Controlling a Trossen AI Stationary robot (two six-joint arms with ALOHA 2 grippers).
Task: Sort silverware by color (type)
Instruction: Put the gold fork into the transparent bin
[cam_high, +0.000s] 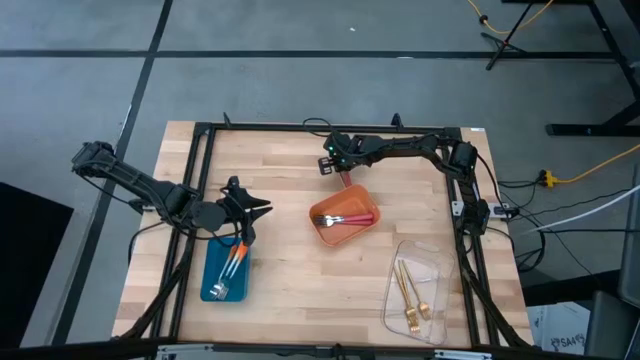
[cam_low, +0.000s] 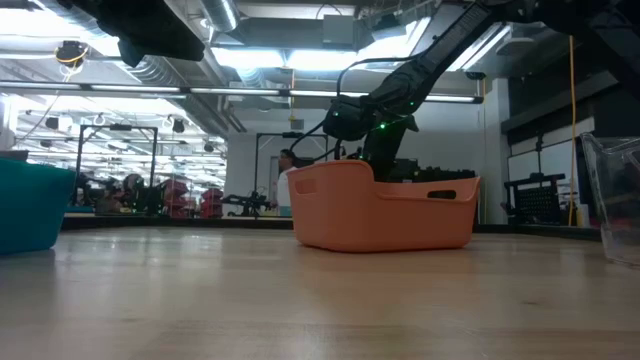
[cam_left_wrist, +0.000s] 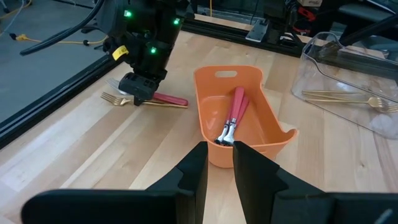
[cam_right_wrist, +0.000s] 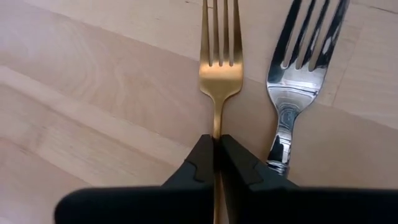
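A: Right gripper (cam_right_wrist: 217, 149)?
B: Down on the table (cam_high: 280, 260) behind the orange tray (cam_high: 322, 231), fingers pinched on the gold fork (cam_right_wrist: 219, 68). A pink-handled fork (cam_left_wrist: 163, 99) lies just beside it.
A: Left gripper (cam_left_wrist: 217, 163)?
B: Hovering over the blue tray (cam_high: 212, 271), fingers (cam_left_wrist: 194, 165) a narrow gap apart, holding nothing.
A: Sorted so far?
B: Pink-handled forks (cam_left_wrist: 233, 115) in the orange tray, orange-handled forks (cam_high: 234, 260) in the blue one, gold forks (cam_high: 410, 292) in the clear tray (cam_high: 437, 258).
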